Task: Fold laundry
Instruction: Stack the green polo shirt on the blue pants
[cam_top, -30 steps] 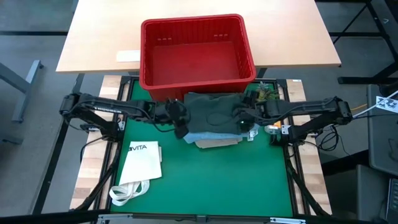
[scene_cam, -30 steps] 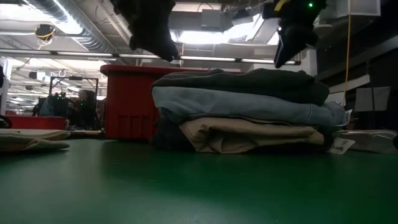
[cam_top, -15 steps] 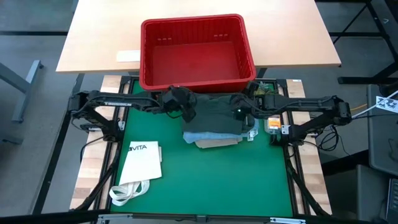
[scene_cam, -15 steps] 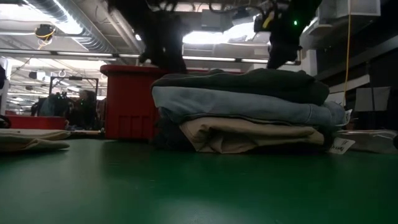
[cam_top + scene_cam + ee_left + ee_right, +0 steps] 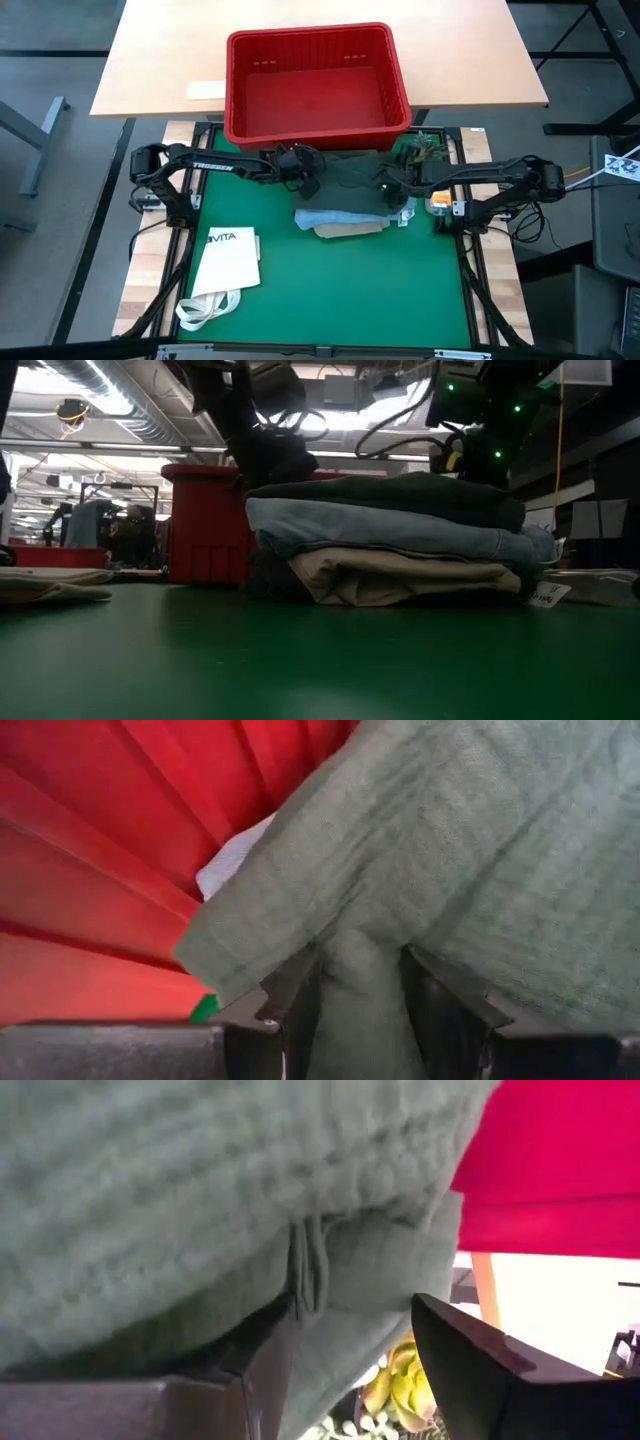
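1. The left gripper sits at the far left corner of the folded stack, its jaws clenched on a fold of the dark green-grey piece, which bunches up between the two dark fingers.
2. The right gripper is at the stack's right side; its jaws stand wide with a pinch of the same green-grey cloth between them.
3. Under both sets of jaws the stack lies on the green counter: the dark green-grey piece on top, the light blue piece beneath it, the beige piece lowest.
4. Just beyond the jaws stands the red basket, close behind the stack.
5. Well off to the left gripper's near side lies a white tote bag.
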`<act>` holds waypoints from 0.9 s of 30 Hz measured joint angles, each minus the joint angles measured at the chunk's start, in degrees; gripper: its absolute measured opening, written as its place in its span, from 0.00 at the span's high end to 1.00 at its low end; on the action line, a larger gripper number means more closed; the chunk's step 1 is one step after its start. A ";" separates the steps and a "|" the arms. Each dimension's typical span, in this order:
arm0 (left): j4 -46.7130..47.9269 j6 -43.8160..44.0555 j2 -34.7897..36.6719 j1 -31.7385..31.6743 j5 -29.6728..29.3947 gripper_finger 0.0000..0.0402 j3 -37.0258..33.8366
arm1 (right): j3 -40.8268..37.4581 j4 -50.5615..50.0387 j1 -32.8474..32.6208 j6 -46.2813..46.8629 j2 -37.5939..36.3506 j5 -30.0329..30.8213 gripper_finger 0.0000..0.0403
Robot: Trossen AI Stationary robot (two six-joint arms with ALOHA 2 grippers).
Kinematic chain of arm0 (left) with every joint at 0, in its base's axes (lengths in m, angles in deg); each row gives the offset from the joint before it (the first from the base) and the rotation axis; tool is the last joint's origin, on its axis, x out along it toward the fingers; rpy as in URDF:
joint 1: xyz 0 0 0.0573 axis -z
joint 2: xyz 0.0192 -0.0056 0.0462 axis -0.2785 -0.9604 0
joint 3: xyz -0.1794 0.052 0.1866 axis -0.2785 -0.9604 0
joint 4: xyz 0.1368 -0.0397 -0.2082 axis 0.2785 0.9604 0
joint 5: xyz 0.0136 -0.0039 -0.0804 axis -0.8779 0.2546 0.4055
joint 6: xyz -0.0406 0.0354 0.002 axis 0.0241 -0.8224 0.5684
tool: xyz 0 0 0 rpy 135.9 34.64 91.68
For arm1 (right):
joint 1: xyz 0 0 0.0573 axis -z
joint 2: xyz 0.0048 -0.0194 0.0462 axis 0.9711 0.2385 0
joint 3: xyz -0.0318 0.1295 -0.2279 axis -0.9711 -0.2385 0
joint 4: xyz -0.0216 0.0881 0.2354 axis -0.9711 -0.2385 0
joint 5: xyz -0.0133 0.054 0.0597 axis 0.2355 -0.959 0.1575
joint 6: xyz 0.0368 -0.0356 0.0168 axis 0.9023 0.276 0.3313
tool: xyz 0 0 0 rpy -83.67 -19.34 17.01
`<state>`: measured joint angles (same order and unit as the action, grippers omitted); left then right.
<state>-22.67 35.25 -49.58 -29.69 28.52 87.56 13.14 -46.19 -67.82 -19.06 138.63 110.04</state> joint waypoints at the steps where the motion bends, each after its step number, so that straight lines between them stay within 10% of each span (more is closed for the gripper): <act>1: -0.13 0.01 0.00 -0.02 0.00 0.65 0.00 | -0.08 -0.37 0.00 0.07 -0.03 0.08 0.49; 27: 0.20 0.39 13.51 4.64 3.36 0.65 0.00 | 19.65 -1.49 -0.11 -4.76 2.52 -1.24 0.49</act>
<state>-22.47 35.64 -36.08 -25.05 31.88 87.56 32.79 -47.68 -67.93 -23.82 141.15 108.80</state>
